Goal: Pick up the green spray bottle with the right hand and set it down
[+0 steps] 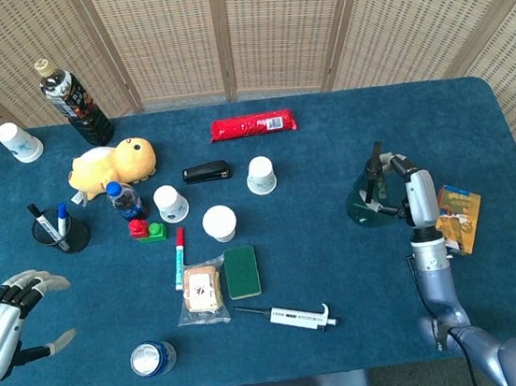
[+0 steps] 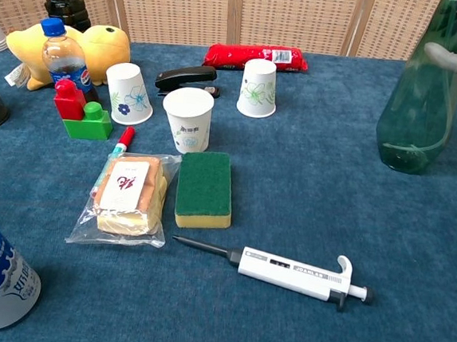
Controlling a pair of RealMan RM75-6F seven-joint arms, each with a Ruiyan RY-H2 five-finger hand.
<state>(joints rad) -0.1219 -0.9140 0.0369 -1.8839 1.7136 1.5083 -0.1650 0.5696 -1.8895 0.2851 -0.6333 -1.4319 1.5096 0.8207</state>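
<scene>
Green spray bottle sits upright toward the right edge of the blue table, base looks down on the cloth in the chest view. Right hand wrapped around its upper part, fingers across the neck, holding it. Orange carton lies just beside the right wrist, nearer the right edge. Left hand at the front-left corner, holding nothing, fingers spread wide. Pipette lies near the front edge, with green sponge and a bagged snack left of it. Paper cups, stapler and red packet toward the middle and back.
</scene>
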